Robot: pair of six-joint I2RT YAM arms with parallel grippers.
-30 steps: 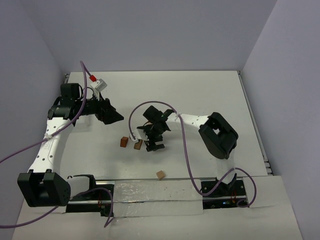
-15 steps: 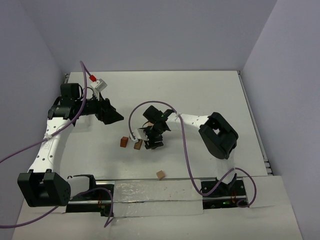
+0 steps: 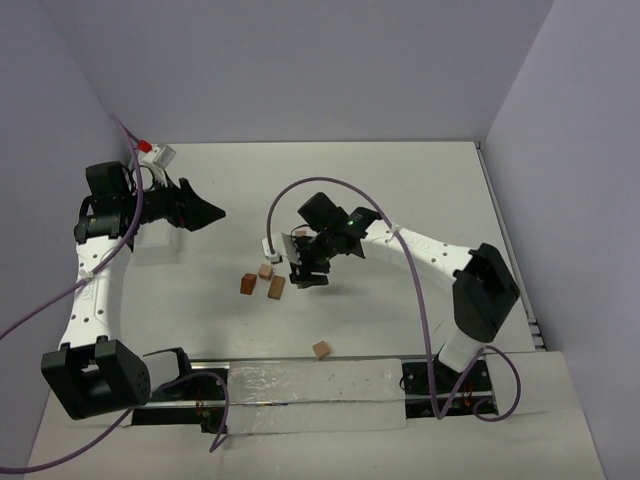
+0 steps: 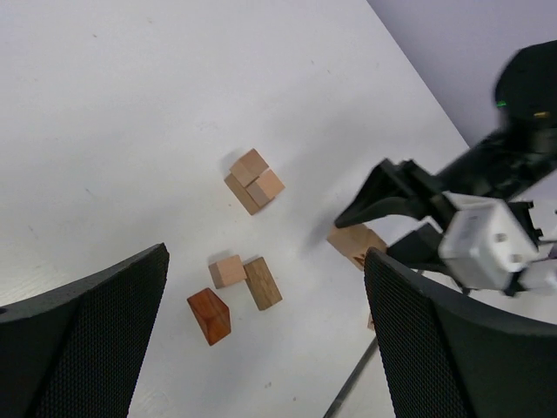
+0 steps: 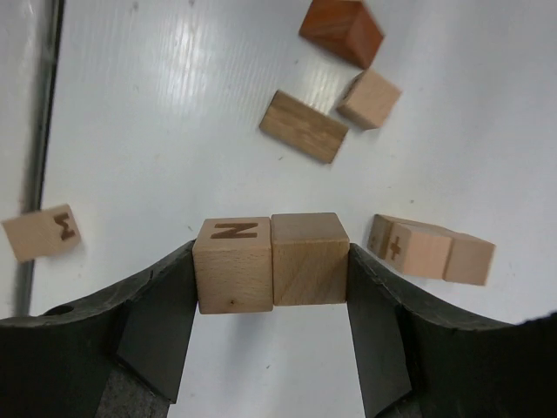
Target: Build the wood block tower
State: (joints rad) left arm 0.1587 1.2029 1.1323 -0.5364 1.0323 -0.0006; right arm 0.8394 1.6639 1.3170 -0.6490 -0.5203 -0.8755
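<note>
My right gripper (image 5: 271,261) is shut on two tan wood blocks pressed side by side, one marked N (image 5: 232,266) and one plain (image 5: 309,259), held above the table. In the top view this gripper (image 3: 307,266) hangs just right of three loose blocks: a reddish one (image 3: 247,284), a small tan cube (image 3: 265,271) and a brown cuboid (image 3: 276,288). A joined pale pair with a plus sign (image 5: 431,250) lies close to the right finger. My left gripper (image 3: 205,212) is open and empty, far to the left. No tower is in view.
One more lettered block (image 3: 321,349) lies near the front rail (image 3: 310,380). The right arm's purple cable (image 3: 330,185) arcs over the middle. Walls close in on the left, back and right.
The right jaws have closed on the two blocks and the arm has lifted them straight up. The left arm has pulled back toward the far left.
</note>
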